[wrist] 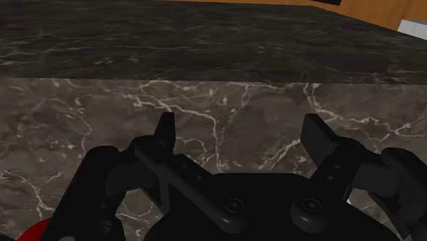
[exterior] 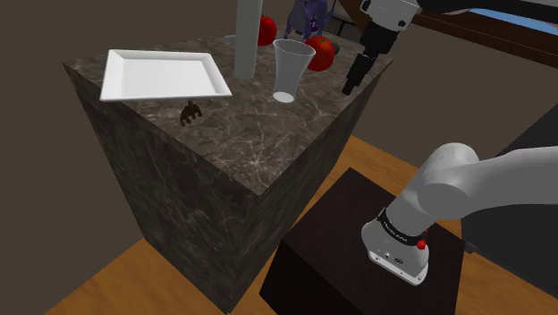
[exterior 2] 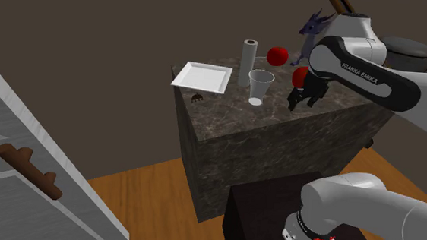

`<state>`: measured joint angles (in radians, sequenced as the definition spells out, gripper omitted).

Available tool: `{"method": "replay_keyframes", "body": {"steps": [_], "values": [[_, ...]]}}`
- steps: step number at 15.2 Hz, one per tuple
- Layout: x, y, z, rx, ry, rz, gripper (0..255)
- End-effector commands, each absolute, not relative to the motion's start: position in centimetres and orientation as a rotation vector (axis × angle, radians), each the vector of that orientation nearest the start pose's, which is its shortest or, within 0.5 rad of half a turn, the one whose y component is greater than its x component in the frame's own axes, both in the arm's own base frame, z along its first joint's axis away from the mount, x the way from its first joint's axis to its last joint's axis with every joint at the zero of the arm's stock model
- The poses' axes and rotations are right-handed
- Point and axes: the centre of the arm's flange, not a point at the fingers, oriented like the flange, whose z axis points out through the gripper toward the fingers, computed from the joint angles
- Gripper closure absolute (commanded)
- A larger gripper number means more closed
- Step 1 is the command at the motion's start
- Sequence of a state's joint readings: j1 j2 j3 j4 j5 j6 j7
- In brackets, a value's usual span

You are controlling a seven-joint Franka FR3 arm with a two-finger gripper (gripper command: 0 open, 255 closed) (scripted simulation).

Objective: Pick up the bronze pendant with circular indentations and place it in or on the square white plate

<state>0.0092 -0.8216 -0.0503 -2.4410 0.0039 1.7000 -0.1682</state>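
The small dark bronze pendant (exterior: 190,114) (exterior 2: 197,98) lies on the marble counter (exterior: 268,134), just in front of the square white plate (exterior: 165,74) (exterior 2: 202,76) and apart from it. My black gripper (exterior: 350,88) (exterior 2: 297,101) (wrist: 242,133) hangs low over the opposite side of the counter, toward the shoulder view's right, far from the pendant. Its fingers (wrist: 166,130) stand apart, open, with only marble between them.
A clear cup (exterior: 291,70) (exterior 2: 259,87), a tall grey roll (exterior: 246,36), two red apples (exterior: 320,54) (exterior 2: 277,55) and a purple dragon figure (exterior 2: 313,29) stand between the gripper and the plate. The dark stand (exterior: 340,242) is below, on a wooden floor.
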Motion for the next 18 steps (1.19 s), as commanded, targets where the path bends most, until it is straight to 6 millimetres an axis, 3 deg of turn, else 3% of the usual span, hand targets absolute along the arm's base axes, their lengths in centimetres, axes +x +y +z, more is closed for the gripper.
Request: {"method": "replay_keyframes", "body": {"steps": [1, 18], "values": [[30.9, -1.6, 57.2, -3.098, -0.219, -0.130, 0], [36.8, 17.6, 55.7, -3.006, -0.640, -0.552, 0]]}}
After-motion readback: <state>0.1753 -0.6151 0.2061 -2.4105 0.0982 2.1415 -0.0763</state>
